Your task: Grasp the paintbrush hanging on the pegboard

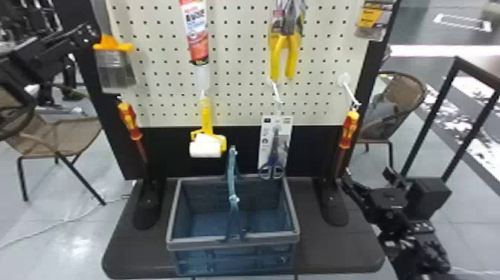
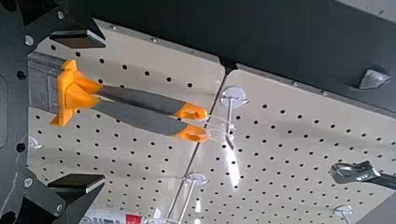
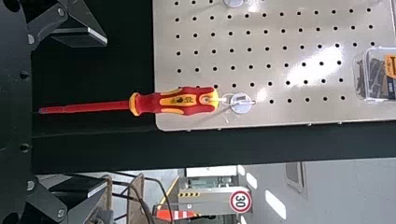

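Note:
The paintbrush (image 1: 113, 65) hangs at the pegboard's (image 1: 242, 93) upper left corner, with an orange collar above grey bristles. In the left wrist view its grey handle with orange tip (image 2: 140, 105) hangs from a clear hook. My left gripper (image 1: 87, 35) is raised beside the brush and is open. Its two fingers (image 2: 77, 39) stand either side of the orange collar without touching it. My right gripper (image 1: 353, 186) stays low at the table's right side, open, facing the right red-and-yellow screwdriver (image 3: 173, 101).
On the board hang a sealant tube (image 1: 197, 33), yellow pliers (image 1: 284, 48), a paint roller (image 1: 206, 143), packaged scissors (image 1: 274, 149) and two red screwdrivers (image 1: 130, 123). A blue basket (image 1: 175, 208) sits on the black table (image 1: 335, 249). Chairs stand at both sides.

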You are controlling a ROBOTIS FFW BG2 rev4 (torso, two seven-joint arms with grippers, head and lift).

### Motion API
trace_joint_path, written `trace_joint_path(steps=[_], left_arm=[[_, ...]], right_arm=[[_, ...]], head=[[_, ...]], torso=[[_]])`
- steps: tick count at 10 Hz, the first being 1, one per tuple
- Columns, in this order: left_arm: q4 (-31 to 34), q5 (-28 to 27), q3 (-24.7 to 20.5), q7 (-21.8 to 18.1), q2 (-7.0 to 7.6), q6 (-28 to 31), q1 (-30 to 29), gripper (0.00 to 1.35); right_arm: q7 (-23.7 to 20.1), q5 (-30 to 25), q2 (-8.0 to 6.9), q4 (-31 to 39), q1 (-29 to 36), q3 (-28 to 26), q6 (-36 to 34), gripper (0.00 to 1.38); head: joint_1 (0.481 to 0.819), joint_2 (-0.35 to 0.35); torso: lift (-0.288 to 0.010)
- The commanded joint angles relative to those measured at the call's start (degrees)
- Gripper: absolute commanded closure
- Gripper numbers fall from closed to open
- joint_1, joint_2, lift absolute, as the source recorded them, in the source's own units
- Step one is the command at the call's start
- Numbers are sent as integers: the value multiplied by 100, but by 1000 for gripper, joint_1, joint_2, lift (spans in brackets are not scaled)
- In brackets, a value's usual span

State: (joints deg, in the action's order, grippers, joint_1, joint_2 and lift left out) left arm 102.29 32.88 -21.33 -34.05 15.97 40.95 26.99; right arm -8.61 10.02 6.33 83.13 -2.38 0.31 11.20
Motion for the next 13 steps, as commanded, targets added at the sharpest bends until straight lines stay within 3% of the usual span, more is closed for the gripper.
trace_joint_path(steps=[1,5,10,11,13], left_arm=[[-368,113,244,-67,134,-105,245,265],[-394,131,551,-76,125,98,728,265],[-447,34,648,-85,108,335,887,269],[-447,-10,648,-85,117,616,922,328],[-447,-62,631,-76,108,687,869,590]], right_arm=[[0,0,0,1,-8,13,5,223],[0,0,0,-34,-52,39,5,223],[0,-17,18,-34,-79,48,5,223],[0,-17,27,-34,-70,48,5,223],[0,-26,35,-25,-52,39,5,223]], head=[[549,0],[549,0],[549,0],[549,0],[549,0]], torso=[[-100],[-100],[-100],[-100],[-100]])
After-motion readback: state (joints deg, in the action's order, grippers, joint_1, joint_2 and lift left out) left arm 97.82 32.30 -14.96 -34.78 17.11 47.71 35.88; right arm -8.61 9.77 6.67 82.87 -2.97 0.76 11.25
